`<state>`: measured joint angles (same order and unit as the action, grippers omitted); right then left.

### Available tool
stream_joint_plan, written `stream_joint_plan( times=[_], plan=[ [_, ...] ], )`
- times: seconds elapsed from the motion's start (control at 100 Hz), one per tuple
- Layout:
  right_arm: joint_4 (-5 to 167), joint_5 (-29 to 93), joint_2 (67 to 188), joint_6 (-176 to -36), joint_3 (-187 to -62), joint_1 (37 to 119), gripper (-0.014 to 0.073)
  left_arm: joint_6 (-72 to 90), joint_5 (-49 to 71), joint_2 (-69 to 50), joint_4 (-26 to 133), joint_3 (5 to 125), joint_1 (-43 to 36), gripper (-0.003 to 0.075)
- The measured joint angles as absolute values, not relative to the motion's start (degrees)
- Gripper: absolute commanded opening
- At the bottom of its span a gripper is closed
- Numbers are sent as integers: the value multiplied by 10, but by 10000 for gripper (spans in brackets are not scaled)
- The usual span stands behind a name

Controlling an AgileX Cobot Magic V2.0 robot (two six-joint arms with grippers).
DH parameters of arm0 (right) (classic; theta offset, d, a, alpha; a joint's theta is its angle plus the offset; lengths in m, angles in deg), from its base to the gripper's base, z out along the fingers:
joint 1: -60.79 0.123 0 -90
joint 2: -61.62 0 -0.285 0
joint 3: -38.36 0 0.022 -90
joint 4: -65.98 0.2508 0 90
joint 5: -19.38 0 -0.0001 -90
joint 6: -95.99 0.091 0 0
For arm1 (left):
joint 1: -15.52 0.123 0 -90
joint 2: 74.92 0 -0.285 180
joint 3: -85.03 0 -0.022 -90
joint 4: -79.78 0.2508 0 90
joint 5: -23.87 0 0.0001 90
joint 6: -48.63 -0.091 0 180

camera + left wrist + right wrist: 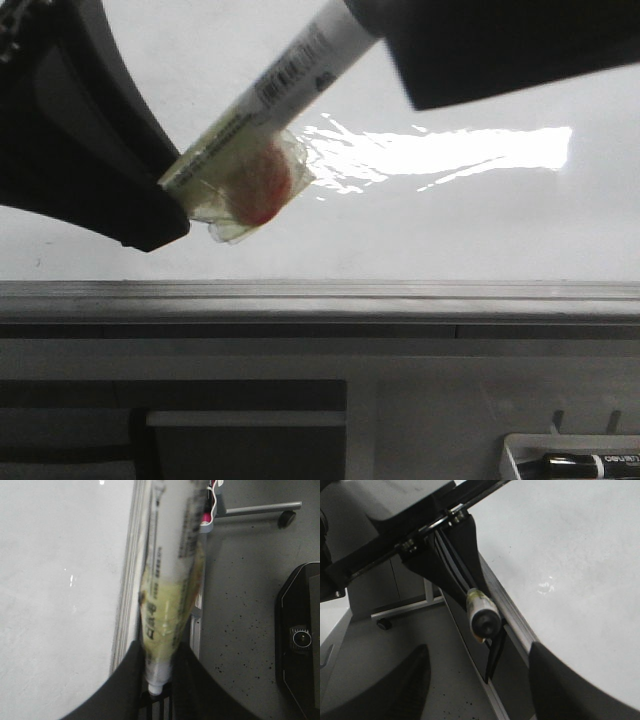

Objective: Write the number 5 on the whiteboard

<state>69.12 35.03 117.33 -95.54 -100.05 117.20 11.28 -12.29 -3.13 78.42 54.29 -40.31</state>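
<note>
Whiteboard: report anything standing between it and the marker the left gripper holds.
Nothing visible lies between the marker in the left gripper and the whiteboard. What seems a black cap covers its end facing the open right gripper.

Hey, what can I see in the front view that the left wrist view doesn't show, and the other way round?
Only the front view shows the broad bright glare on the board and a red patch inside the marker's clear wrapping. Only the left wrist view shows the speckled grey floor and a black device standing on it. Both show the whiteboard, with no 5 visible on it, and the wrapped marker clamped in the left gripper.
</note>
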Motion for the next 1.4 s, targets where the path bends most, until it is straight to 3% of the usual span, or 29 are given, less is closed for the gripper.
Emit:
stream_joint_plan(
  times=[0.87, 0.97, 1.26, 1.4],
  plan=[
    [702, 242, 1332, -958, -1035, 1173, 385, 89, -101, -31, 786, 543, -405, -20],
    [706, 242, 1340, -958, -1041, 1173, 314, 89, -100, -31, 786, 543, -405, -20],
    [714, 256, 1348, -962, -1044, 1173, -69, 88, -107, -31, 786, 543, -405, -20],
    [712, 258, 1348, -969, -1044, 1173, -67, 99, -110, -31, 786, 543, -405, -17]
  ],
)
